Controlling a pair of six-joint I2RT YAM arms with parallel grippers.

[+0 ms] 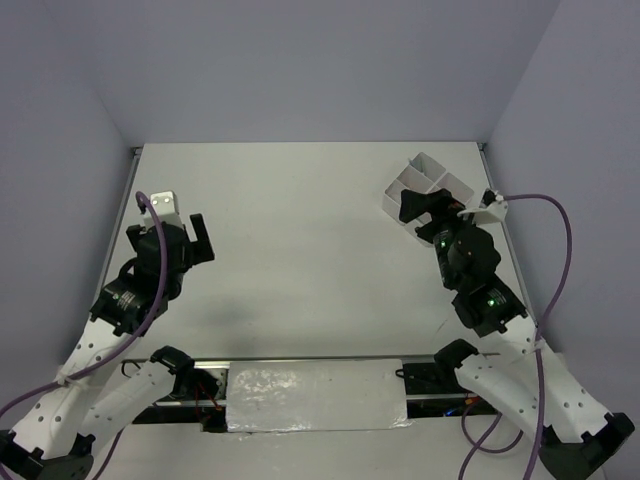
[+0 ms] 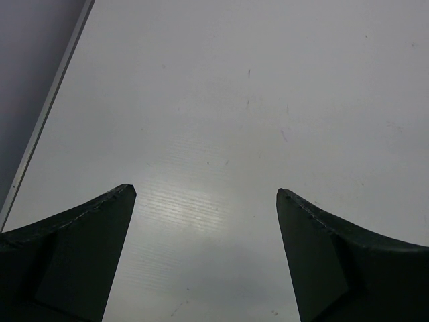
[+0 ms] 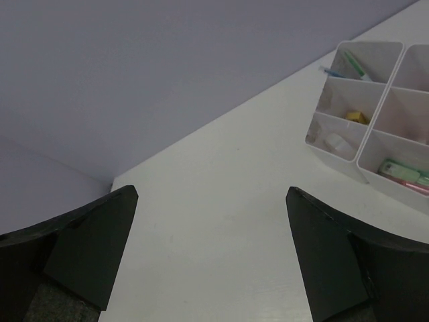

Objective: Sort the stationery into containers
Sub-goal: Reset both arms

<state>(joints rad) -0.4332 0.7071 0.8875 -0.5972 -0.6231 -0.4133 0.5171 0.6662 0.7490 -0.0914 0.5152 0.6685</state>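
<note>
Top view: white counter (image 1: 300,250) enclosed by pale lilac walls (image 1: 300,60). Both arms were based at the near edge, with a crinkled silvery strip (image 1: 315,400) lying between the bases.

Left tool (image 1: 168,232): over the left side of the counter, near its left edge. From its wrist camera the left tool (image 2: 204,191) was released, its fingers (image 2: 80,241) spread wide. Only bare counter (image 2: 201,100) showed between them, and nothing was grasped.

Right tool (image 1: 432,212): reached toward the far right corner, just beside the tray (image 1: 420,162) and overlapping its near side as seen from above. From its wrist camera the right tool (image 3: 212,191) was also released, its fingers (image 3: 87,248) wide apart with nothing between them. The tray (image 3: 385,87) lay ahead and to the right, apart from the fingers.

Tray: white, set diagonally to the counter edges in the far right corner, and split by dividers into several compartments. Six cells in two rows showed in the wrist view.

Stationery, all seen inside the tray:
- thin blue pen (image 3: 330,70), its tip poking over the rim of the far cell, beside a green piece (image 3: 355,65)
- yellow piece (image 3: 355,117) in the next cell
- white piece (image 3: 335,142) in the cell after that
- green pieces (image 3: 399,169) and a pink piece (image 3: 417,186) in the nearest cell of the other row

The remaining two cells could not be judged.
</note>
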